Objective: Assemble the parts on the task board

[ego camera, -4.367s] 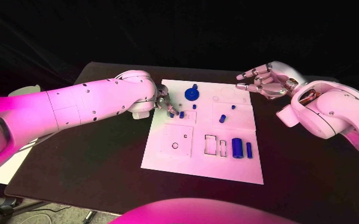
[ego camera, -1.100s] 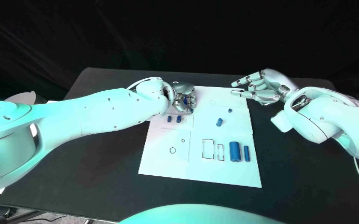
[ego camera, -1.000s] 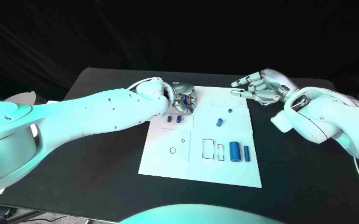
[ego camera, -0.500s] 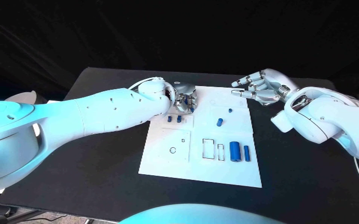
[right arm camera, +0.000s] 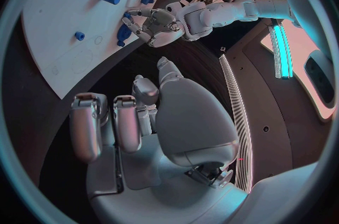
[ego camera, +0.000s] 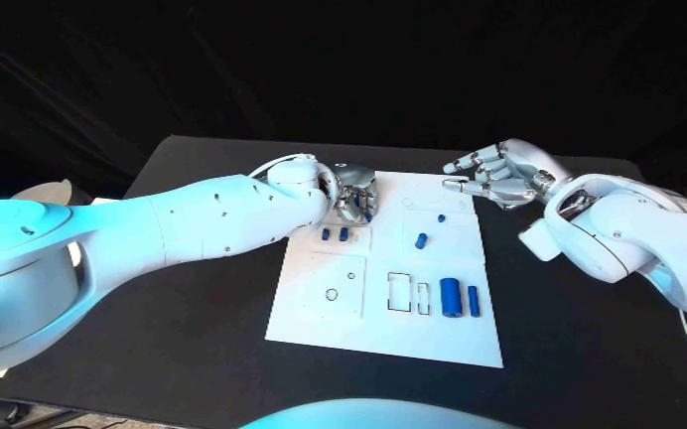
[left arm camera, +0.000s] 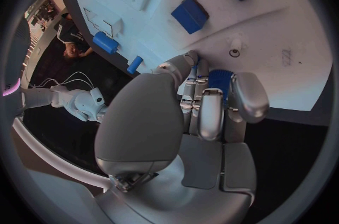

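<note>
The white task board (ego camera: 323,315) lies in the middle of the black table. My left hand (ego camera: 350,196) is at the board's far left corner, its fingers (left arm camera: 205,108) curled round a blue part (left arm camera: 220,78) that touches the board. Just in front of it lie two small blue blocks (ego camera: 334,234). A blue peg (ego camera: 421,241) and a smaller one (ego camera: 440,217) sit mid-board. A thick blue cylinder (ego camera: 451,297) and a slim one (ego camera: 473,299) lie at the right. My right hand (ego camera: 494,176) hovers beyond the board's far right corner, fingers apart and holding nothing.
Two empty rectangular outlines (ego camera: 401,292) lie left of the thick cylinder, and a small ring (ego camera: 333,294) marks the board's left side. Bare black table (ego camera: 187,330) surrounds the board. The right wrist view shows my left hand (right arm camera: 152,26) at the board's edge (right arm camera: 64,9).
Since the oldest frame my left hand has moved from beside the two small blocks to the far corner, over the blue round part there. Over the last second both hands have stayed put.
</note>
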